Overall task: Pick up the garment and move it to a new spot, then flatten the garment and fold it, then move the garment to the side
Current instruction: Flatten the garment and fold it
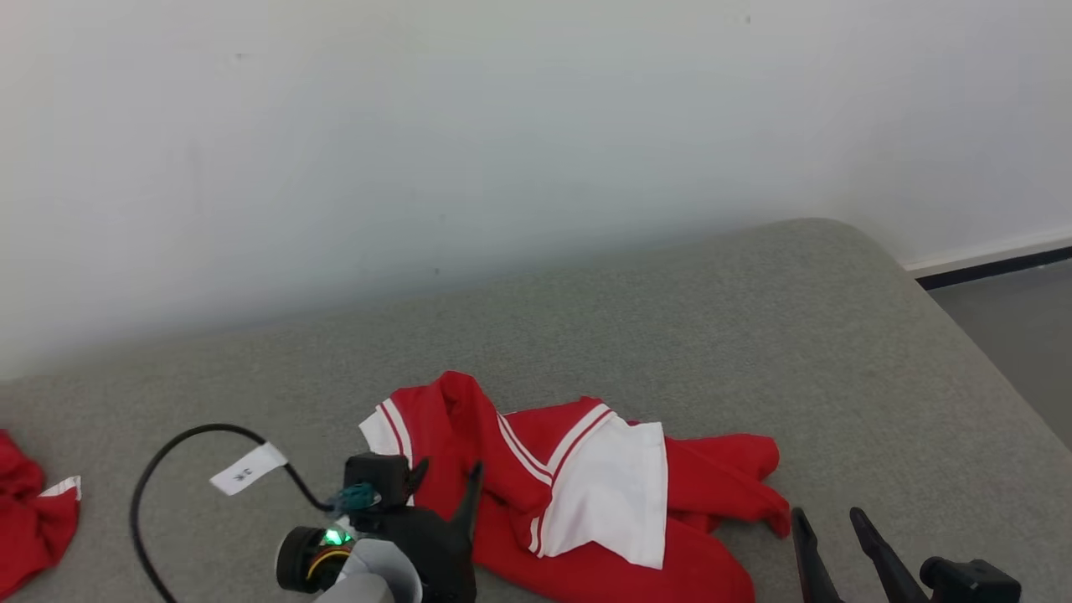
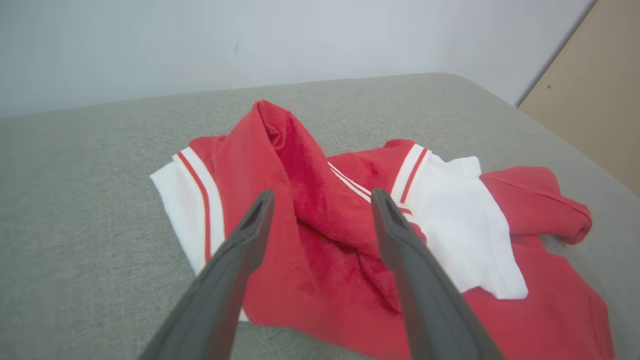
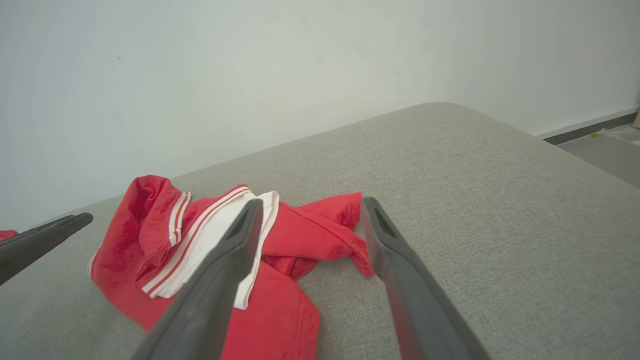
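Grey padded surface (image 1: 737,335) runs back to a pale wall (image 1: 502,126), and off its right corner there's a strip of floor (image 1: 1013,310). Far left, a second red cloth (image 1: 29,511) sits bunched at the picture's edge, well apart from the action. A black cable (image 1: 159,469) loops off the left arm over the surface, carrying a white label (image 1: 249,468). The loop lies on the side away from the target.

And the target: the garment (image 1: 603,511), red with white panels and striped trim, lies crumpled on the near part of the surface, around the middle. One red fold stands up in a peak at its left end, and a sleeve-like piece trails off to the right.

The left gripper (image 1: 448,471) has its fingers spread wide with nothing clamped between them, poised right at that raised fold. In the left wrist view the peak rises beyond the tip of the left finger. Whether the tips actually brush the cloth is hard to say from here. The right gripper (image 1: 827,515) sits at the lower right, jaws wide apart too, empty, just beside the garment's right end, above bare surface.
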Controlling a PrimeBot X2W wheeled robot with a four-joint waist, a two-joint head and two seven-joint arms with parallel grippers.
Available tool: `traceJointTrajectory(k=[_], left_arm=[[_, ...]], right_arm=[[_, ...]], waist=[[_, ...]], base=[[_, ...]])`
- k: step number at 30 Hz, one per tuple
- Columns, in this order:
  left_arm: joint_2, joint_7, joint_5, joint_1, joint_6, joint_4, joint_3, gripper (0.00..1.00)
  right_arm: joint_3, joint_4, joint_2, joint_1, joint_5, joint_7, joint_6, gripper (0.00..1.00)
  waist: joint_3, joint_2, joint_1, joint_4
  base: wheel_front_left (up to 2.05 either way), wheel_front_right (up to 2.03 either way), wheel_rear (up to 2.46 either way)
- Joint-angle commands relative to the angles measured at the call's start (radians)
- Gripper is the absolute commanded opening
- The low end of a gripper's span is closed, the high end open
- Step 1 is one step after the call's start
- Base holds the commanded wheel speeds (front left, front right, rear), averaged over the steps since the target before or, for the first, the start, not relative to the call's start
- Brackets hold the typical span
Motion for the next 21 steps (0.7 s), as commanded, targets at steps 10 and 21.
traceJointTrajectory(k=[10, 21], left_arm=[[0.147, -0.038, 0.224, 0.285, 0.050, -0.487, 0.364, 1.00], [0.083, -0.038, 0.460, 0.630, -0.039, -0.757, 0.669, 1.00]], right_arm=[[-0.048, -0.018, -0.001, 0.022, -0.006, -0.043, 0.004, 1.00], [-0.094, 0.000, 0.000, 0.033, -0.033, -0.085, 0.004, 1.00]], waist=[[-0.036, -0.0001, 0.0001, 0.152], [-0.082, -0.0001, 0.0001, 0.217]], base=[[0.00, 0.00, 0.00], [0.00, 0.00, 0.00]])
